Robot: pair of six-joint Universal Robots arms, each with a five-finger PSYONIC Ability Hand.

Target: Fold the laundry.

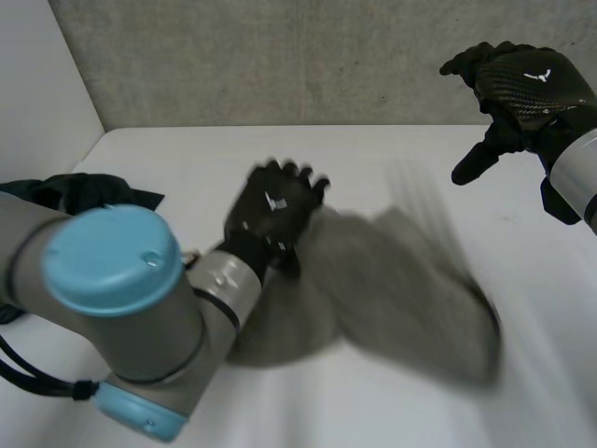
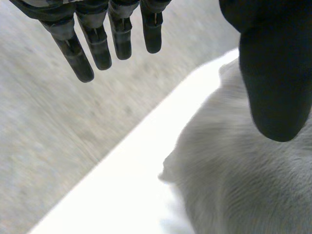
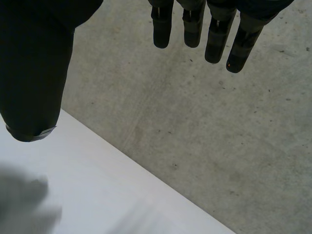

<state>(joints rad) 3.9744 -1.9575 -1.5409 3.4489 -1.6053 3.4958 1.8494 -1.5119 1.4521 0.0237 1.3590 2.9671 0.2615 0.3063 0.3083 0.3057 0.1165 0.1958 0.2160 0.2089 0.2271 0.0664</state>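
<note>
A grey cloth point(image 1: 373, 289) is seen on the white bench point(image 1: 187, 154), about its middle and spread toward the near edge. The left hand point(image 1: 272, 213) is placed at the cloth's left edge, back upward; whether it touches the cloth cannot be told. In the left wrist view its fingers point(image 2: 100, 46) are held straight and released, well apart from the thumb point(image 2: 275, 83), and nothing is grasped between them. There the grey cloth is seen beneath the thumb, with bare bench beside it and the concrete wall point(image 2: 44, 146) beyond. The right hand point(image 1: 524, 86) is raised above the bench's far right corner, well apart from the cloth. In the right wrist view its fingers point(image 3: 195, 29) are likewise straight and released, the thumb is spread wide from them, and nothing is held; an edge of the grey cloth is seen on the bench below that thumb. A dark cloth point(image 1: 84, 191) is bunched at the bench's left edge, just behind the left arm point(image 1: 112, 299).
</note>
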